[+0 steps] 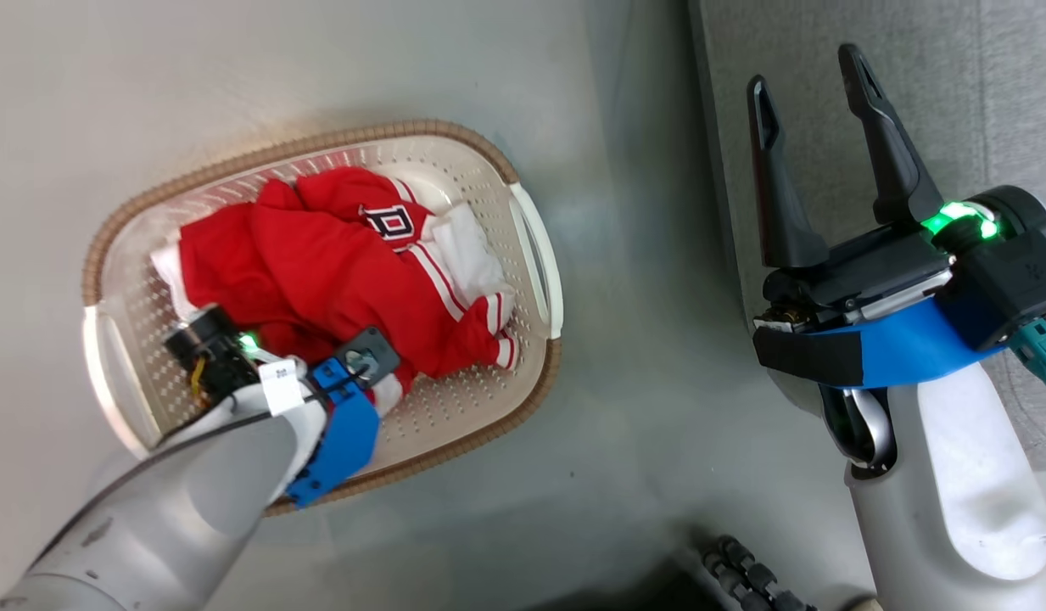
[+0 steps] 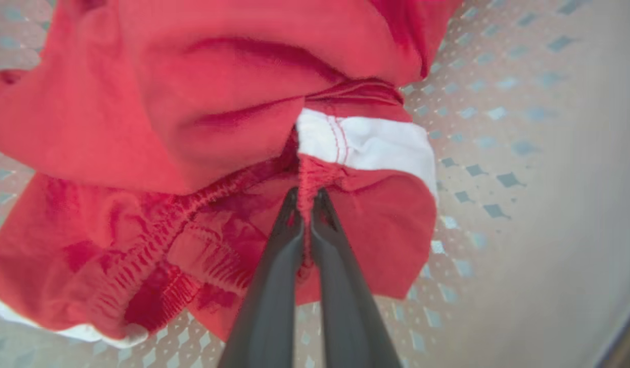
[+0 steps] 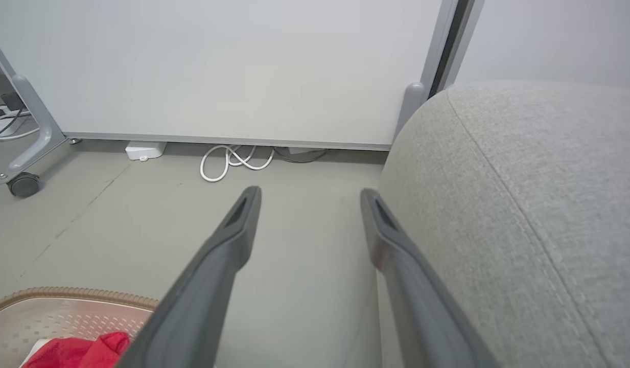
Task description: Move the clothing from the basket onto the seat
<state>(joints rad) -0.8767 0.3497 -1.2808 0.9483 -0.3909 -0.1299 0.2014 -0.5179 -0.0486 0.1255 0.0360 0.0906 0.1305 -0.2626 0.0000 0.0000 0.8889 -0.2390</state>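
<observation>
Locate clothing (image 1: 336,263) bunched inside basket (image 1: 319,146), on the floor (image 1: 658,339). Note left gripper (image 2: 305,197) pressed together on a red fold beside the elastic hem, low in the heap: a pinch suited to lifting. Note right gripper (image 1: 809,72) spread wide and empty, held at the edge of seat (image 1: 981,102), clear of the lifting path. Judge transfer as barely started; watch for trailing fabric.

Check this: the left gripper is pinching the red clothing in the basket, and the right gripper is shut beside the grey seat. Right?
Not quite: the right gripper is open, its jaws spread wide, as the right wrist view shows. The rest holds: the left gripper pinches the red clothing in the basket, and the right one is beside the grey seat.
</observation>
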